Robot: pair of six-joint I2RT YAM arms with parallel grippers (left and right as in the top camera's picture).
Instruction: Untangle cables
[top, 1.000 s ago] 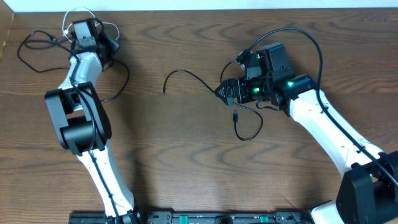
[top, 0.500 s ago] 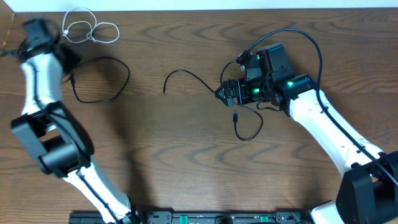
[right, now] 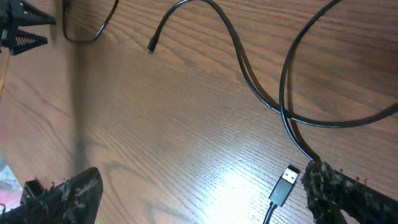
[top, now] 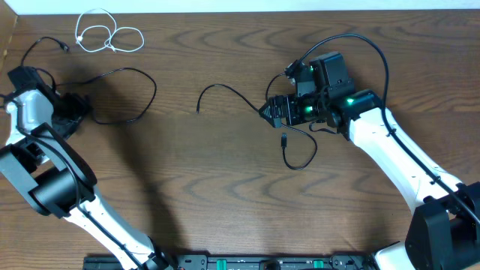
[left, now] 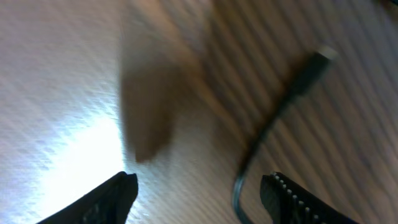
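Observation:
A white cable (top: 105,34) lies coiled at the back left. One black cable (top: 30,49) lies at the far left edge. A second black cable (top: 153,90) loops beside my left gripper (top: 73,112). In the left wrist view my left gripper (left: 205,202) is open, and this cable (left: 273,124) with its plug end runs between the fingers, not gripped. A third black cable (top: 225,87) curves from mid-table to my right gripper (top: 268,112). In the right wrist view my right gripper (right: 199,193) is open and empty, with a USB plug (right: 285,183) near its right finger.
The USB plug's cord (top: 301,165) loops below the right gripper. The thick black robot wire (top: 375,46) arcs over the right arm. The table's back edge (top: 240,10) meets a white wall. The left arm's links (top: 52,180) lie along the left side.
My left arm has swung from the white cable at the back, out to the left edge, then down to the black loop's end. The right arm has not moved.

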